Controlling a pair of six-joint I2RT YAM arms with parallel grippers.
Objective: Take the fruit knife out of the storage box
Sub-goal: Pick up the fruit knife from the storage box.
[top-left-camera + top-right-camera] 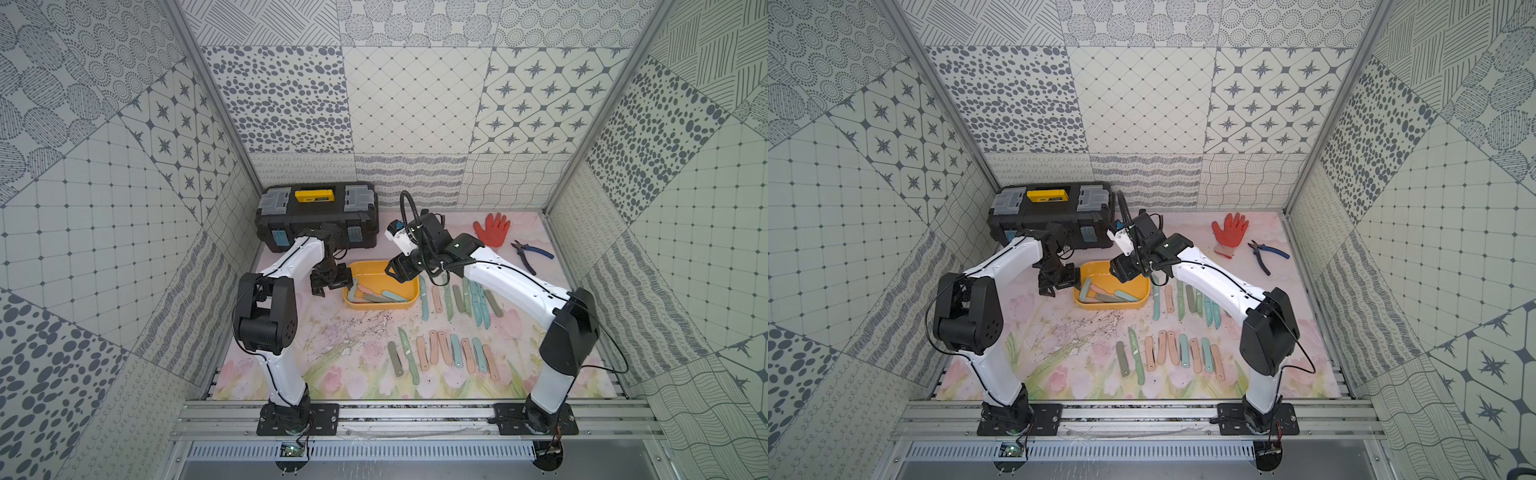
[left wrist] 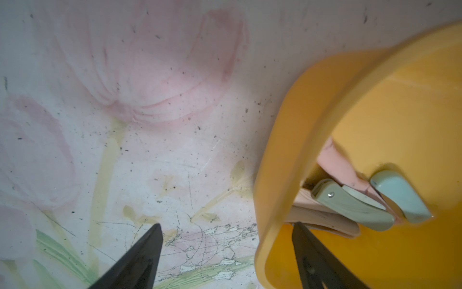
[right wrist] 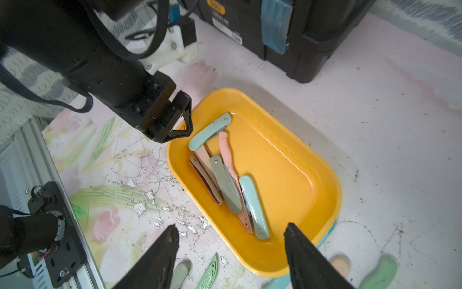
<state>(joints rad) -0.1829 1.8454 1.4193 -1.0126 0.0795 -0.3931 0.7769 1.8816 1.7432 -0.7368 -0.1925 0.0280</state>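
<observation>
Left gripper (image 2: pixel 226 250) jaws apart, straddling the storage box (image 3: pixel 287 160) rim, probably bracing it. Right gripper (image 3: pixel 231 229) spread, empty, above the box. Folded fruit knives (image 3: pixel 226 185) piled inside, at the straddled end.

One storage box (image 1: pixel 374 306) holding at least five fruit knives (image 3: pixel 225 185); near row (image 1: pixel 456 351) nine more, far row (image 1: pixel 436 301) roughly eight — some hidden. Far side — one toolbox (image 1: pixel 320 210), one glove (image 1: pixel 492 228), one pair of pliers (image 1: pixel 532 251).

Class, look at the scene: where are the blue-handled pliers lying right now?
In a top view, the pliers lie at the far right of the table, on the robot's right side, just to the right of the red glove.
</observation>
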